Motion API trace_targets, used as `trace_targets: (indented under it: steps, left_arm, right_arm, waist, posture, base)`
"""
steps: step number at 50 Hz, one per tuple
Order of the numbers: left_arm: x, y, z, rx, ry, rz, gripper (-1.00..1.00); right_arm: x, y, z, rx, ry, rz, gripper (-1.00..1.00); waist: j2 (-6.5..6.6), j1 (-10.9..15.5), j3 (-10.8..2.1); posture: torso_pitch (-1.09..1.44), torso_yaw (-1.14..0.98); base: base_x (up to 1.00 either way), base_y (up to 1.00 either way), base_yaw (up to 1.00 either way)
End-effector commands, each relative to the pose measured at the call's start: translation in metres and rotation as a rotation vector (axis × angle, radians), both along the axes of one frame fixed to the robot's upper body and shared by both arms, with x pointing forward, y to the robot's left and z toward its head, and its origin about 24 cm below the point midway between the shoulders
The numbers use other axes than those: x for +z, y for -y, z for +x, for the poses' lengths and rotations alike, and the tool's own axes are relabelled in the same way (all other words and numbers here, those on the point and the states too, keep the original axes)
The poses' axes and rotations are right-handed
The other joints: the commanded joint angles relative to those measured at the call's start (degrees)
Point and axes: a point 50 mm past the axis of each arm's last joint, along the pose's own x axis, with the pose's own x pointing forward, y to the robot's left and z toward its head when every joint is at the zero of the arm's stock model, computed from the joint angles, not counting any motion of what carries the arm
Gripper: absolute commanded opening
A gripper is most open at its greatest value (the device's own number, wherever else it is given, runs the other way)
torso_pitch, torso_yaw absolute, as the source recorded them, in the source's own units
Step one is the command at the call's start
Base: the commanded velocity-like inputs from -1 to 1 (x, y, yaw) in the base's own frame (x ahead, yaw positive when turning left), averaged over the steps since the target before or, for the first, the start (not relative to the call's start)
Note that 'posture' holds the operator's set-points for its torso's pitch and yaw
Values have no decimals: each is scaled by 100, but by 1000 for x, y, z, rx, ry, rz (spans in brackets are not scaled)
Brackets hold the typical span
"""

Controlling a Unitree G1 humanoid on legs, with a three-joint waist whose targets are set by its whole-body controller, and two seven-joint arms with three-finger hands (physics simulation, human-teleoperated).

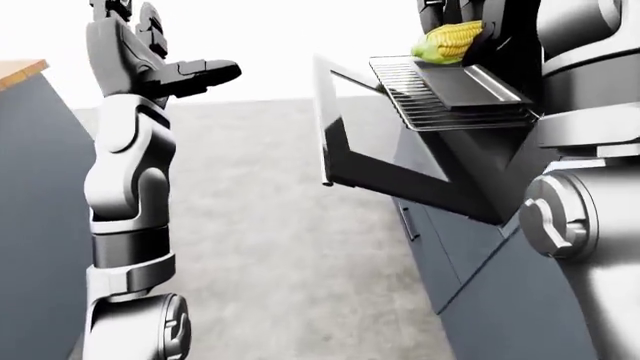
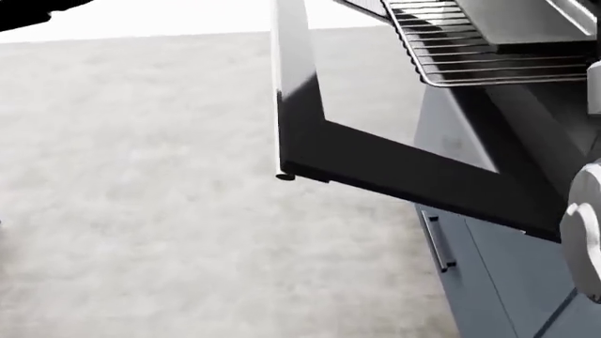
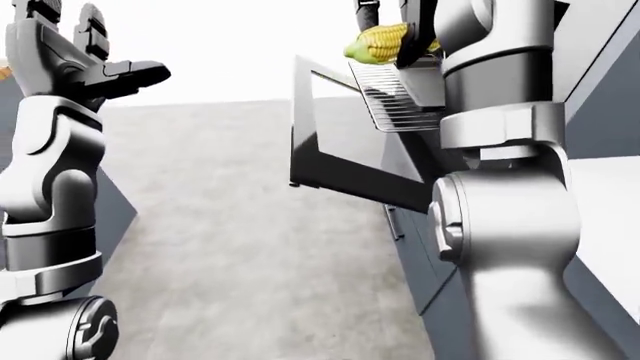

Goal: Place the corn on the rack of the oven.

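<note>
**Corn held above the pulled-out oven rack**

At far left, the left hand point(image 1: 170, 71) is raised with its fingers spread, holding nothing. Right of it, over grey floor point(image 1: 280, 247), the oven door point(image 1: 350, 142) hangs open. The rack point(image 1: 430, 97) juts out above it. At top right, the right hand point(image 1: 480, 26) pinches the corn point(image 1: 448, 41) just over the rack's far end.
</note>
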Motion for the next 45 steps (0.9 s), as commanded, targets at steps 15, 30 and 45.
trace_targets:
  steps: [15, 30, 45]
  left_arm:
    - [23, -3, -9, 13, 104, 10, 100]
    - [24, -3, -10, 14, 105, 11, 100]
    - [24, -3, -10, 14, 104, 11, 100]
  right_arm:
    - [20, -5, -10, 20, 93, 3, -100]
    - [22, -3, -12, 13, 101, -1, -100]
    - [31, 7, -13, -19, 106, -11, -100]
  waist:
    - [230, 90, -169]
    - [90, 67, -126]
    - [400, -35, -233]
  posture:
    - [0, 0]
    - [0, 0]
    - [0, 0]
  base:
    - [25, -12, 0]
    - [-19, 0, 0]
    - [0, 0, 0]
